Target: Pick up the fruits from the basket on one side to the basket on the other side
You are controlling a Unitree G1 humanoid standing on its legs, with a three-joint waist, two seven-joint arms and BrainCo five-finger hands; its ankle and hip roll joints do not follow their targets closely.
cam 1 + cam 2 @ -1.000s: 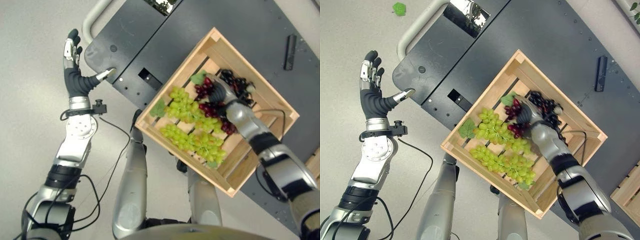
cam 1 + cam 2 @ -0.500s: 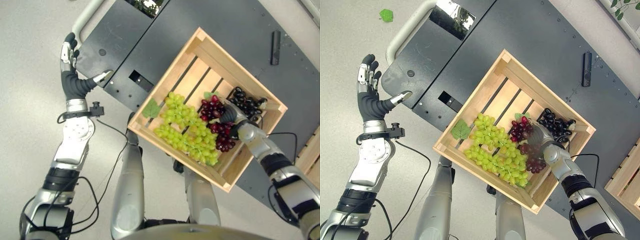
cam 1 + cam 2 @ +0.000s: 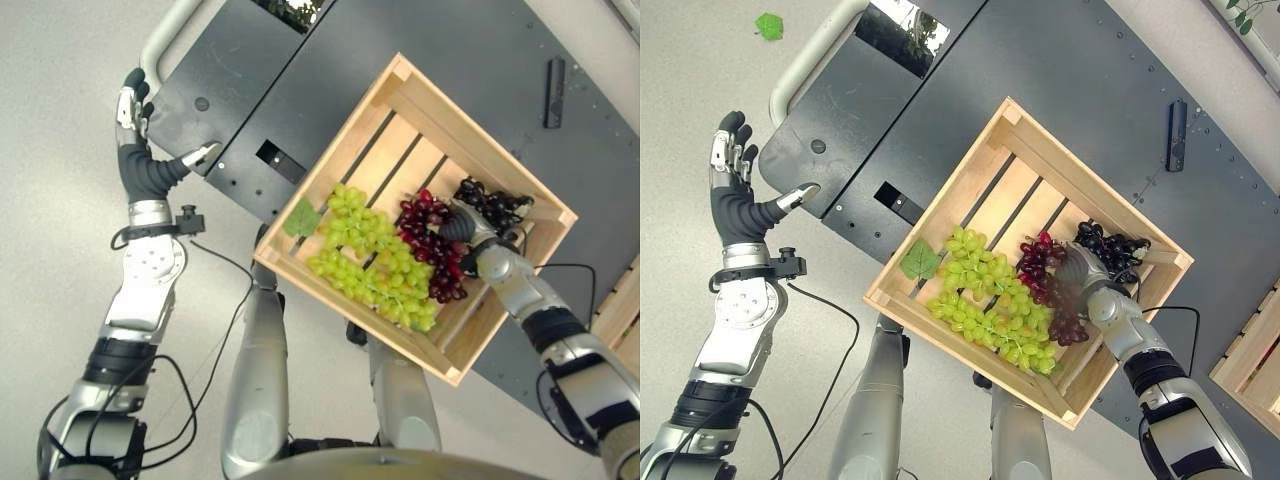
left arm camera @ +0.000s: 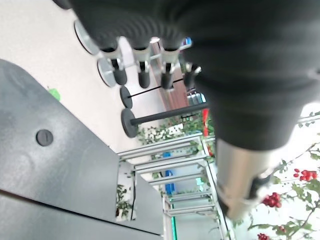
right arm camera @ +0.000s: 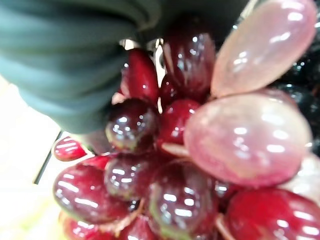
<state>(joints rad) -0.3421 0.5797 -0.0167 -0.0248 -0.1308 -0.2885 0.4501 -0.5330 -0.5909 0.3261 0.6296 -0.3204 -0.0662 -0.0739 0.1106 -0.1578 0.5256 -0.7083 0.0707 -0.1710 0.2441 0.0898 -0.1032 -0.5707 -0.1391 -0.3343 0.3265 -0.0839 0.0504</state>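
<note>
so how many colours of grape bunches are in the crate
3. Green grapes on the crate's near-left side, red grapes in the middle by the right hand, black grapes toward the far-right corner. More may be hidden beneath.

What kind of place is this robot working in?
Probably an indoor lab or demo hall: a dark metal table on a plain pale floor, a wooden crate of grapes, barrier posts beyond.
</note>
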